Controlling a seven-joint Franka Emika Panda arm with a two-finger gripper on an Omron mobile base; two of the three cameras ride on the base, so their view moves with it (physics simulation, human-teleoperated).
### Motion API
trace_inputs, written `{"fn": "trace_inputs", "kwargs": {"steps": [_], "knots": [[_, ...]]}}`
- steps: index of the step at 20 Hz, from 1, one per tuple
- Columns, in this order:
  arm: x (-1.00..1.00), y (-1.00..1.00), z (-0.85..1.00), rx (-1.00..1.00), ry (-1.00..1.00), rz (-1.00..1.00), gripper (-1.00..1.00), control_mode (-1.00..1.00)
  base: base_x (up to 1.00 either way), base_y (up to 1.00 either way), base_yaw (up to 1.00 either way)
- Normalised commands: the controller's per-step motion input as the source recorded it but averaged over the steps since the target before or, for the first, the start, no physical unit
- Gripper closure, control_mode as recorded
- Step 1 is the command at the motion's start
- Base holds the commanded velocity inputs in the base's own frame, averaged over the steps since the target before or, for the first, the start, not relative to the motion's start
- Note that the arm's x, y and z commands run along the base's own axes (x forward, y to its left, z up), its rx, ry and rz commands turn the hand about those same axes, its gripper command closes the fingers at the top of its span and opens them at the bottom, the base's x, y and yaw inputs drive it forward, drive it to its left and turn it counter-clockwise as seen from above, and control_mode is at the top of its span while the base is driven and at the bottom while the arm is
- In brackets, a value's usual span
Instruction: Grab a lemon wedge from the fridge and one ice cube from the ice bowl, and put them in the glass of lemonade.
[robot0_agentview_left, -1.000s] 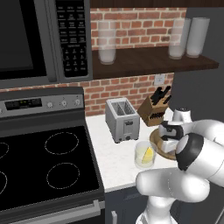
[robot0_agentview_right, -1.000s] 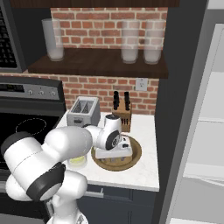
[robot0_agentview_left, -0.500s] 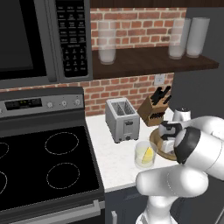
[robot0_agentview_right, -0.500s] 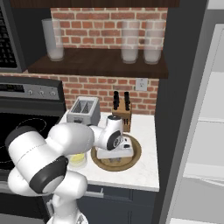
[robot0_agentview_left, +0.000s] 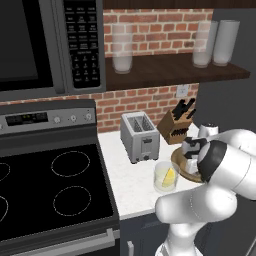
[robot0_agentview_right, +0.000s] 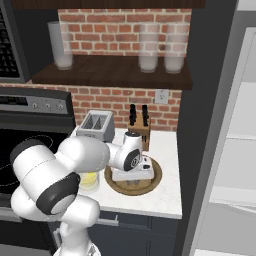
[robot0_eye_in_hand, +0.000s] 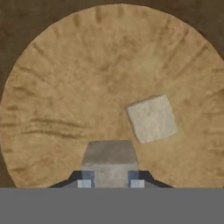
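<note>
Hand view: ice cube (robot0_eye_in_hand: 110, 158) between claw (robot0_eye_in_hand: 110, 179) tips (snug)

ice cube (robot0_eye_in_hand: 152, 118) in ice bowl (robot0_eye_in_hand: 52, 109)

Both base views look forward and down at the ice bowl (robot0_agentview_left: 181, 170) (robot0_agentview_right: 152, 181) from behind the arm, one from its left, one from its right. Hand view looks straight down, close over the bowl's floor (robot0_eye_in_hand: 65, 87).
</note>
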Motion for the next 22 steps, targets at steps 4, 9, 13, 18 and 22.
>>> {"fn": "trace_inputs", "kwargs": {"steps": [4,9,13,18,22], "knots": [[-0.31,0.00,0.11,0.00,-0.06,0.00,1.00,-1.00,0.00,0.00,0.00],[-0.39,0.01,0.45,0.00,-0.17,0.00,1.00,-1.00,0.00,0.00,0.00],[-0.28,0.13,0.55,0.00,-0.16,0.00,1.00,-1.00,0.00,0.00,0.00],[-0.25,0.37,0.50,0.00,-0.15,0.00,1.00,-1.00,0.00,0.00,0.00],[-0.27,0.41,0.69,0.00,-0.08,-0.02,1.00,-1.00,0.00,0.00,0.00]]}}
